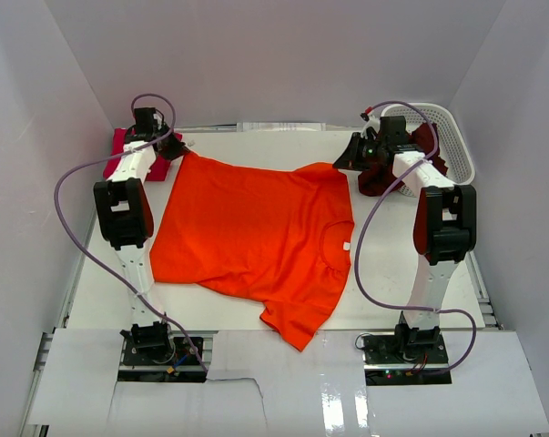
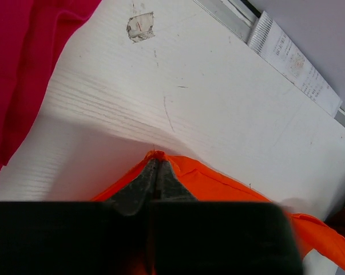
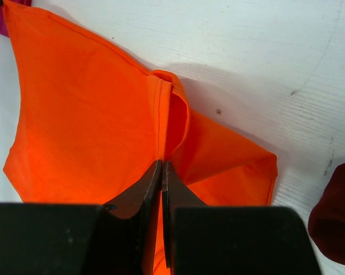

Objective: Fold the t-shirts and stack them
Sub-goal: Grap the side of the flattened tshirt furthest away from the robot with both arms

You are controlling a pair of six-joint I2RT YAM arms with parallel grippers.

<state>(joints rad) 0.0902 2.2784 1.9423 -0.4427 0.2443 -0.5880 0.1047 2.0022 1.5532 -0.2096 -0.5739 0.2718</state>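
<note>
Closest to the lens, the right gripper is pinching fully shut on a folded edge of the orange t-shirt, seemingly its far sleeve, though the bunching is making that hard to confirm. The left gripper is likewise clamping closed on the far hem corner. The cloth is spreading on the table from both grippers back toward the arm bases, its long axis running from the left gripper to the right, each arm sitting nearest its own end. The magenta t-shirt is lying just outboard of the left gripper, the maroon t-shirt just outboard of the right.
</note>
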